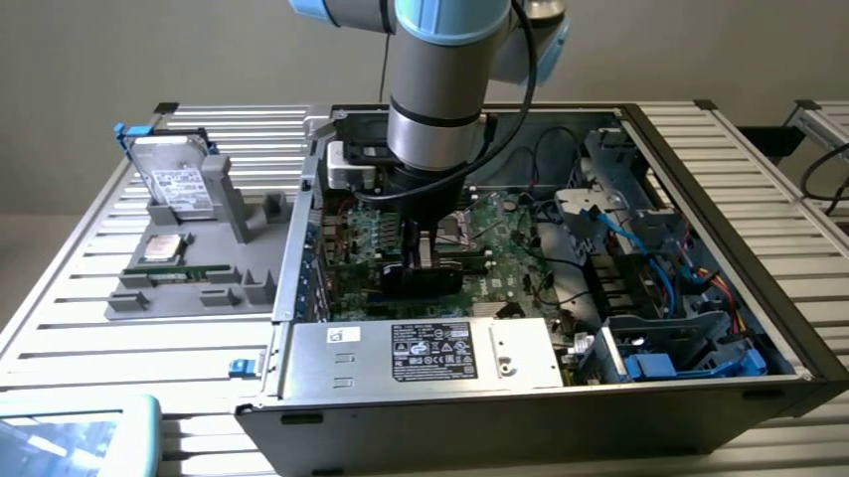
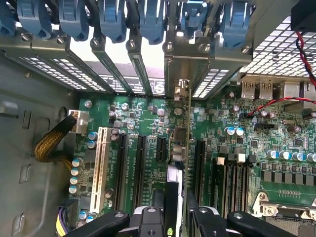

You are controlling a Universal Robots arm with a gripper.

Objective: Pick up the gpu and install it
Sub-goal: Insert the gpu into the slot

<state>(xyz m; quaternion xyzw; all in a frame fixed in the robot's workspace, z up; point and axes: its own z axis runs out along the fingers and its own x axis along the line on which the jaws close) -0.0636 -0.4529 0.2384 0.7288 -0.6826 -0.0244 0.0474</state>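
Observation:
The gpu [image 1: 424, 279] stands on edge over the green motherboard [image 1: 511, 234] inside the open computer case [image 1: 743, 298], its black cooler facing the power supply. My gripper [image 1: 427, 250] reaches straight down from the arm and is shut on the card's top edge. In the wrist view the gpu [image 2: 178, 140] shows edge-on as a thin green board between my two black fingers [image 2: 158, 200], with my gripper [image 2: 174, 205] closed around it. The card's metal bracket [image 2: 190, 54] sits against the case's rear slot openings. Whether the card's lower edge is fully in the motherboard slot is hidden.
A grey holder [image 1: 159, 293] at the exterior view's left carries a silver hard drive [image 1: 179, 184] and a green memory stick [image 1: 179, 270]. The silver power supply [image 1: 424, 353] fills the case's near side. Blue cables [image 1: 663, 288] crowd the right. Blue slot latches [image 2: 113, 22] and a white slot [image 2: 102, 168] flank the card.

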